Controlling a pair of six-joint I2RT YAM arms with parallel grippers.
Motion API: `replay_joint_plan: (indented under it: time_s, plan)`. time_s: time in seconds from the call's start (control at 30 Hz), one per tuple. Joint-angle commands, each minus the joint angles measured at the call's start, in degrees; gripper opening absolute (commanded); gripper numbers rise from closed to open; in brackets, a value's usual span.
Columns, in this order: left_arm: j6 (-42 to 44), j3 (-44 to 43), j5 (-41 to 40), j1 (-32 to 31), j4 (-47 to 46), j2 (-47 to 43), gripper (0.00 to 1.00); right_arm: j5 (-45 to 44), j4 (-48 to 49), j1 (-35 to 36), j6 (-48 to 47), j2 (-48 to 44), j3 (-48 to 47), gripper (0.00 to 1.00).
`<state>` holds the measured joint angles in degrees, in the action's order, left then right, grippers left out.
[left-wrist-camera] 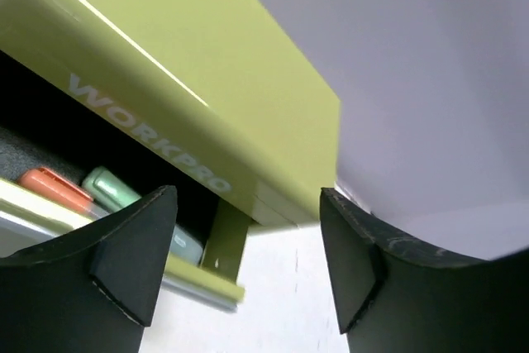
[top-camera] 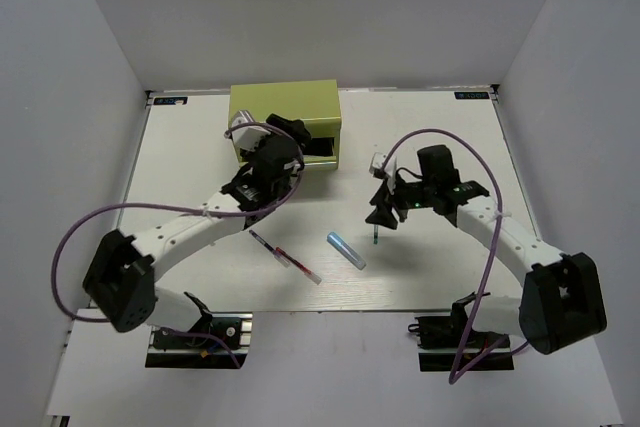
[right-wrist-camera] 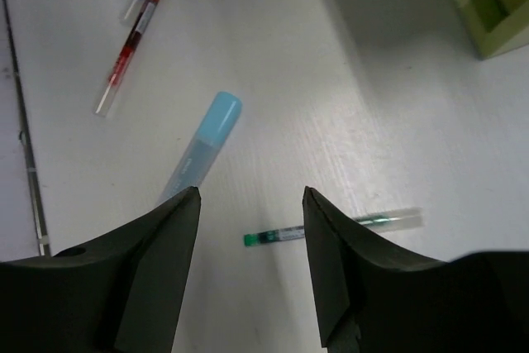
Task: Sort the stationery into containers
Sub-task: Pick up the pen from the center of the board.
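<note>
1. The left gripper [left-wrist-camera: 248,262] hangs in front of the olive-green tool chest [top-camera: 285,115]. Its jaws are spread wide with nothing between them.
2. One drawer [top-camera: 322,153] of the chest is pulled out, black inside. In the left wrist view it holds the orange-capped highlighter [left-wrist-camera: 54,188] and the green-capped highlighter [left-wrist-camera: 111,189]. They lie side by side with long axes parallel, caps toward the upper left of that view.
3. The right gripper [right-wrist-camera: 252,274] hovers over the table [top-camera: 440,267] well to the right of the chest. Its jaws are apart and grip nothing.
4. The dark green pen [right-wrist-camera: 331,227] lies flat on the table just under the right gripper. In the right wrist view its long axis runs nearly crosswise, green end to the left and clear end to the right. Its middle is hidden behind one finger.
5. The blue-capped highlighter [top-camera: 346,250] lies on the table left of the right gripper. It is set diagonally, cap toward the far left and pale barrel toward the near right.
6. The dark pen [top-camera: 265,240] and the red-white pen [top-camera: 300,266] lie almost end to end. They share one diagonal from far left to near right, with the dark pen farther back.
</note>
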<state>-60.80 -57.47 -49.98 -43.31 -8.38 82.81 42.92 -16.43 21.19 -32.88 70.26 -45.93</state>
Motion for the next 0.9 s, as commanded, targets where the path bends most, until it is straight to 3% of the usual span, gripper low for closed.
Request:
replay_joint_plan:
  time_s: [0.0, 0.13, 0.27, 0.5, 0.6, 0.87]
  plan:
    - [5.25, -1.58, 9.17, -0.28, 14.46, -9.12, 0.82, 1.21, -2.64, 3.41, 2.65, 3.04, -2.23, 0.58]
    - [4.03, -0.98, 17.62, 0.24, 32.52, -16.96, 1.00, -6.43, -2.47, 8.60, 6.42, 7.78, -3.11, 0.57]
    - [-4.99, 4.72, 20.09, 0.24, 44.14, -26.27, 1.00, -15.21, -4.67, 14.49, 9.59, 16.56, -8.03, 0.56]
    - [-12.58, 25.62, 25.54, 0.24, 37.66, -45.33, 1.00, -21.29, -5.28, 20.02, 13.99, 23.77, -12.78, 0.65]
    - [-18.03, 27.41, 25.54, 0.24, 42.12, -46.15, 1.00, -23.49, -5.54, 21.52, 14.16, 25.71, -12.87, 0.69]
    - [-19.18, 19.08, 23.70, 0.24, 59.68, -35.71, 1.00, -28.14, -3.18, 25.74, 17.15, 27.56, -11.46, 0.67]
